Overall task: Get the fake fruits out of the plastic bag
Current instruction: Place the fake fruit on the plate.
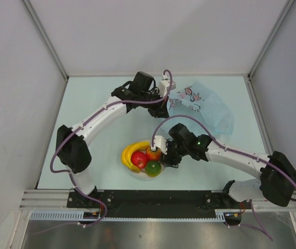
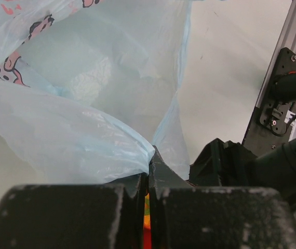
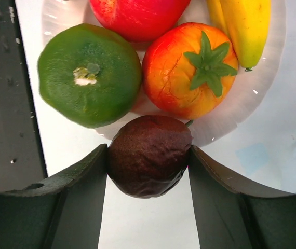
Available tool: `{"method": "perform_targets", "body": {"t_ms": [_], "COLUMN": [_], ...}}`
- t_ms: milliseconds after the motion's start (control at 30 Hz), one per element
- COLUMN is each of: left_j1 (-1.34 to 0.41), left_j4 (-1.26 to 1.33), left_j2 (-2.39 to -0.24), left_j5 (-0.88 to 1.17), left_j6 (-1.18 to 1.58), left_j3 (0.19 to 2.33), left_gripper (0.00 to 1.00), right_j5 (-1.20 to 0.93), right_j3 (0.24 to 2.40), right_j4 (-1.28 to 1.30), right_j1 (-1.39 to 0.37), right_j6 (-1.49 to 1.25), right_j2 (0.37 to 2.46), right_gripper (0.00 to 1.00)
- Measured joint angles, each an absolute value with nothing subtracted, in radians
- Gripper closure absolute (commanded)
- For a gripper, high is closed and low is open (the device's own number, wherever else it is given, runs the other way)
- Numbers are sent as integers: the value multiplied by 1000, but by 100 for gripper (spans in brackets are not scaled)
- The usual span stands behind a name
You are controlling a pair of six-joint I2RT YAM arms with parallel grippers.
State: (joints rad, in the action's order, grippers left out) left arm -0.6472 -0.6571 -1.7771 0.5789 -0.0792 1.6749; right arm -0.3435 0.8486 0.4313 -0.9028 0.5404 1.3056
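We are looking at the plastic bag [image 1: 202,106], thin, crinkled, translucent light blue with pink shapes and dark print, lying at the far right of the table [image 1: 85,93]. Our left gripper [image 2: 149,176] is clamping shut on a fold of its film. Five fake fruits are sitting on the white plate [image 3: 252,93] near the front edge: two bananas [image 1: 131,152], a red apple [image 1: 138,160], an orange-red fruit [image 3: 187,70] with a green calyx, and a green fruit [image 3: 88,75]. Our right gripper [image 1: 164,155] is holding a dark purple fruit [image 3: 149,155] between half-spread jaws at the plate's rim, just beside the orange-red one. Our left arm [image 1: 101,116] is arching far across towards the bag, while our right arm [image 1: 231,155] is reaching leftward, low over the table.
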Motion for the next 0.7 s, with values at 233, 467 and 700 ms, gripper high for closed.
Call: {"method": "perform_targets", "body": {"t_ms": [233, 467, 700], "left_j1": [-647, -647, -647], "left_j4": [-657, -656, -653], "left_j2": [-1752, -1752, -1752], "left_j5": [581, 588, 593], "left_j6": [-79, -78, -78], "left_j3": [1649, 1648, 1633], "left_gripper": [100, 100, 100], "right_j5": [-337, -332, -331], "right_j3": [830, 818, 815], "right_j4": [368, 333, 296], "right_j1": [-906, -940, -949], "right_j6": [539, 540, 544], "right_j2": [1331, 1357, 1382], "right_gripper": [61, 58, 32]}}
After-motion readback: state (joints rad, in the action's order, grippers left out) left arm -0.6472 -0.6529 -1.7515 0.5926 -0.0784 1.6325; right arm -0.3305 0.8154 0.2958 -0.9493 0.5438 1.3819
